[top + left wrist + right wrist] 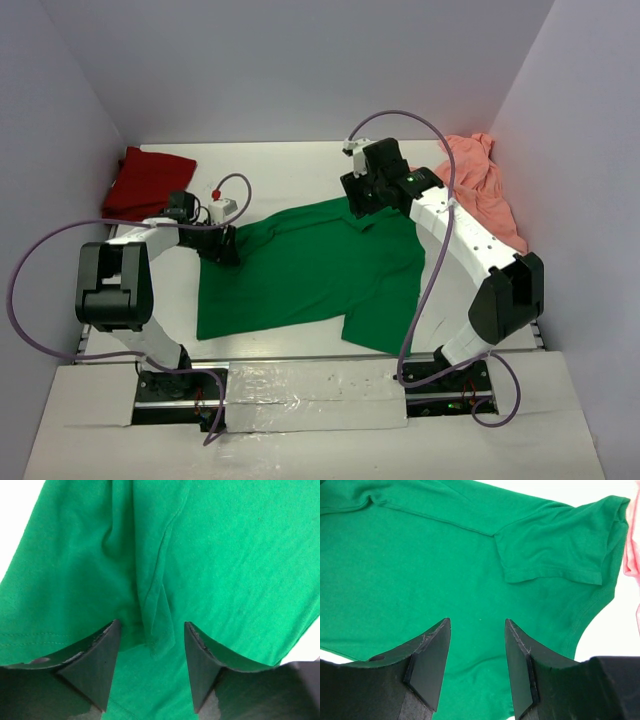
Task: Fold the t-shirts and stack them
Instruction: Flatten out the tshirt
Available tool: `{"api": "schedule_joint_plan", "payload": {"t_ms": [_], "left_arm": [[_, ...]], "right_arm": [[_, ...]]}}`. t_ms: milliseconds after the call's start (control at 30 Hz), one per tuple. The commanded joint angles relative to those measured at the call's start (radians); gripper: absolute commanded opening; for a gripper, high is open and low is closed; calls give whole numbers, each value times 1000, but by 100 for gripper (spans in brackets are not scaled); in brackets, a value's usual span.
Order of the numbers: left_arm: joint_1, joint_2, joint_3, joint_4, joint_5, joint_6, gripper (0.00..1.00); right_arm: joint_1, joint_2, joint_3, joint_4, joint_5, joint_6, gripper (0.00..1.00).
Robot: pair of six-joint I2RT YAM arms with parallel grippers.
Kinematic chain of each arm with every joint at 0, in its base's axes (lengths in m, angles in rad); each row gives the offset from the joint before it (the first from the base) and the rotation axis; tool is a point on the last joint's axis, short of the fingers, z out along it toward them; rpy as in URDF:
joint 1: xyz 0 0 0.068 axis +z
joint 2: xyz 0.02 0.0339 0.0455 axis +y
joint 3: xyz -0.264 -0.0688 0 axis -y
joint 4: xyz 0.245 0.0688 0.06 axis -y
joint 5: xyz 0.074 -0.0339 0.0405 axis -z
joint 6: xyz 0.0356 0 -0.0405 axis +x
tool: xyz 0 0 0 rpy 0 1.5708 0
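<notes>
A bright green t-shirt lies spread across the middle of the table. My left gripper is down at its left edge. In the left wrist view its jaws stand apart on either side of a raised fold of the green cloth, without pinching it. My right gripper hovers over the shirt's far right part, open, with flat green cloth below and a sleeve ahead. A dark red t-shirt lies folded at the back left. A salmon-pink t-shirt lies at the back right.
A small white block with a red knob sits just behind my left gripper. Purple-grey walls close in the table at the back and both sides. The salmon-pink cloth shows at the right edge of the right wrist view.
</notes>
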Motion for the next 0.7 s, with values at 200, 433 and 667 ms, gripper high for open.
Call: {"api": "schedule_joint_plan", "payload": {"t_ms": [200, 433, 667], "left_arm": [[-5, 13, 9, -60, 28, 26, 26], [-7, 31, 0, -76, 46, 40, 5], [-7, 31, -3, -68, 45, 35, 0]], "right_arm": [[-26, -33, -2, 8, 5, 7, 54], [-37, 28, -4, -19, 25, -51, 54], [-36, 197, -34, -16, 83, -150, 57]]}}
